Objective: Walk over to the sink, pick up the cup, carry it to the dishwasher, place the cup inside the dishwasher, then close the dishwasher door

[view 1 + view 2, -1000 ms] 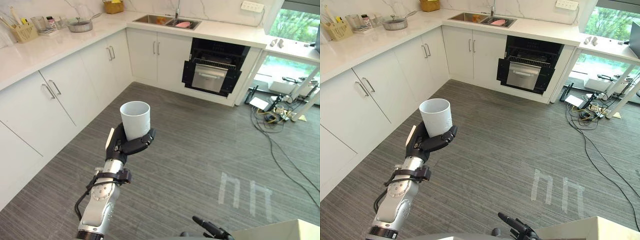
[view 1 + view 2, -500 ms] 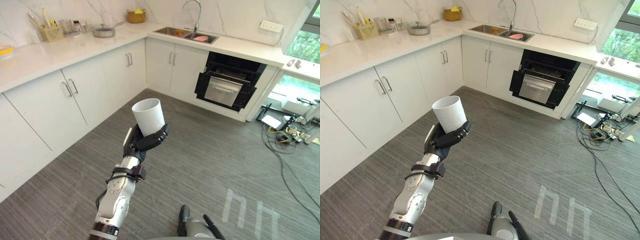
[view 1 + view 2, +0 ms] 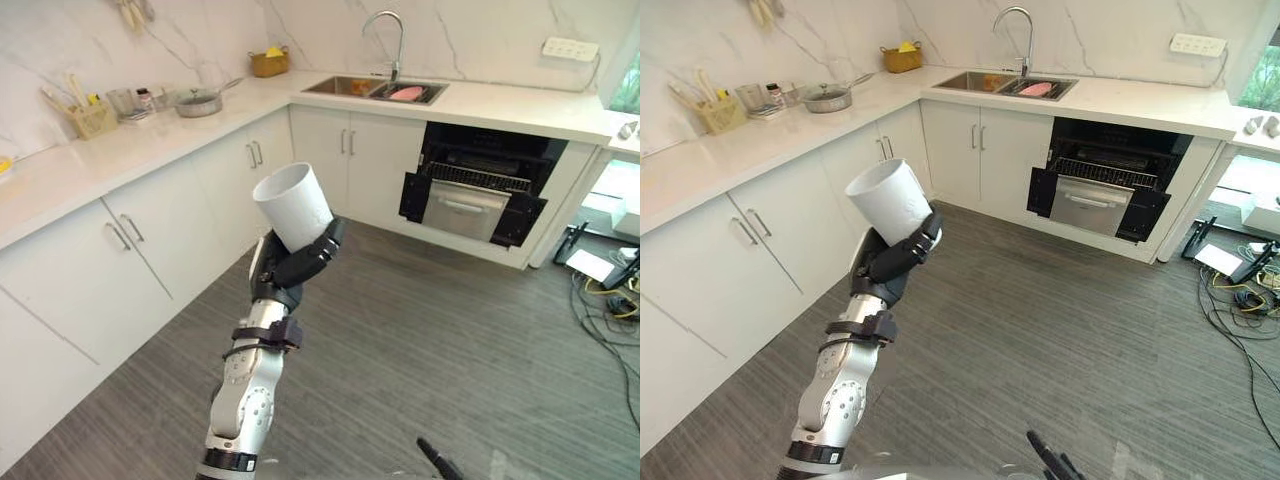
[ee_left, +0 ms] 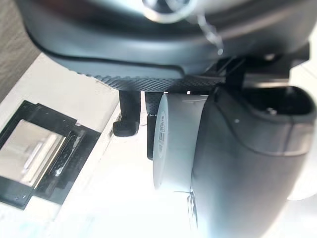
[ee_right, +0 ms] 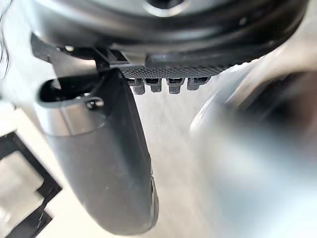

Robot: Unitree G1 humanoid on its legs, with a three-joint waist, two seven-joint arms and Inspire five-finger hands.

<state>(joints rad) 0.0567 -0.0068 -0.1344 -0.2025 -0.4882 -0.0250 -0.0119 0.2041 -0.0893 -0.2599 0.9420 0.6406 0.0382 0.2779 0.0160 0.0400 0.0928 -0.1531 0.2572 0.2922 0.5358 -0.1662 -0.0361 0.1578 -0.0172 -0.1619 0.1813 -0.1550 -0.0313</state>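
Left hand (image 3: 290,268) is raised in front of us, fingers and thumb wrapped round the lower half of the white cup (image 3: 293,205); the left wrist view confirms the wrap. The cup is clear of every surface, mouth up, its long axis tipped toward 11 o'clock.

Right hand (image 5: 99,148): open and empty; it looks idle.

Key relation: the dishwasher (image 3: 480,165) stands under the bench (image 3: 520,100), at about 1 o'clock from us and 3 o'clock from the cup in the head view. Its door (image 3: 468,208) is dropped open toward us, with the dark cavity above it. The sink (image 3: 375,88) lies at 11 o'clock of the dishwasher. Open floor (image 3: 450,340) separates us from the dishwasher; it is well apart from the cup.

Judgement: carry phase. The cup is held on the far side from the target, so we expect to walk and turn toward 1 o'clock, then bring the left arm across to reach the cavity.
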